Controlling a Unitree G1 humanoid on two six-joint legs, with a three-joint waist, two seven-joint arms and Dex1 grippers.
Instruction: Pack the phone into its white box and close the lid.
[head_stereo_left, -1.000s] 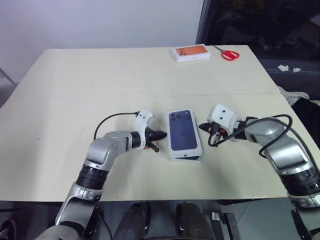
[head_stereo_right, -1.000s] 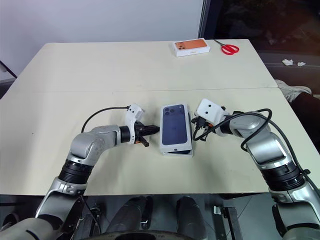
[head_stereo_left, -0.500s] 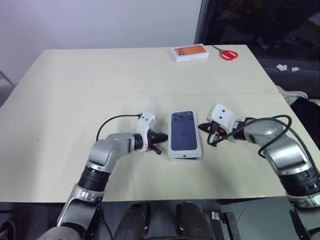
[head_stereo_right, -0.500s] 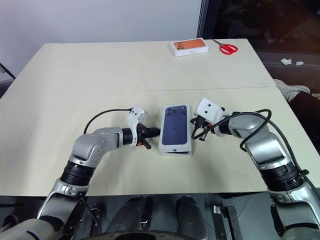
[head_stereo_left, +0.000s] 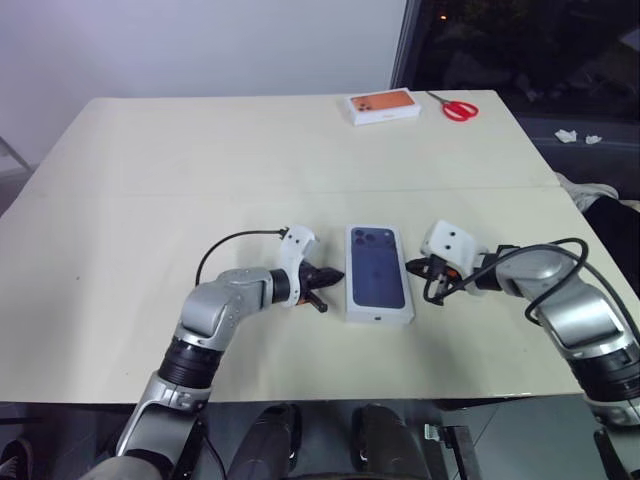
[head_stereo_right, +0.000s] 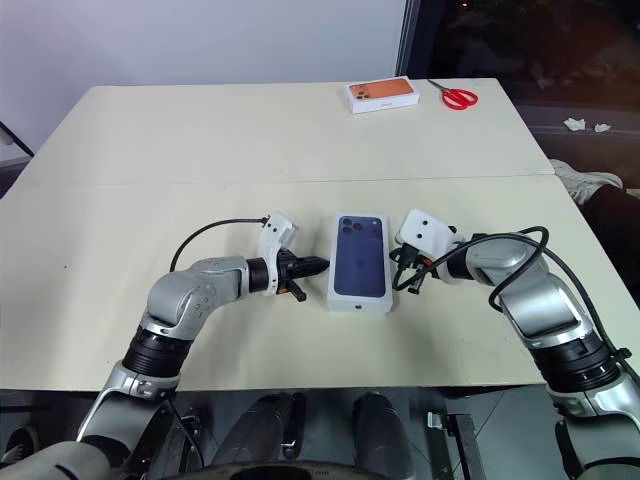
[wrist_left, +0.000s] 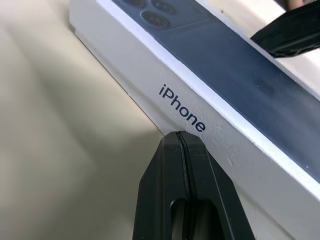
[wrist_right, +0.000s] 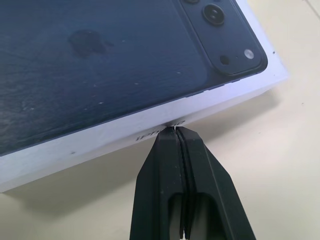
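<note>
Lid (head_stereo_left: 379, 286) with printed phone picture seated on white box (head_stereo_right: 358, 303), near counter's (head_stereo_left: 200, 160) front edge, flanked by both arms. Left fingers (head_stereo_right: 312, 266) pressed together, empty, tips at box's left side. Right fingers (head_stereo_right: 401, 276) likewise closed, empty. Left wrist view: joined fingers (wrist_left: 182, 165) meeting lettered side wall. Right wrist view: closed tips (wrist_right: 175, 145) touching opposite wall.

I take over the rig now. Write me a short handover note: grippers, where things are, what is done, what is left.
Left gripper: shut, holds nothing, tip at the lid's left side.
Right gripper: shut, holds nothing, tip at the lid's right side.
Lid sits on the white box at table centre; phone is not visible.
Done: lid looks fully seated.
Left: check that it is closed, then back both arms away.
</note>
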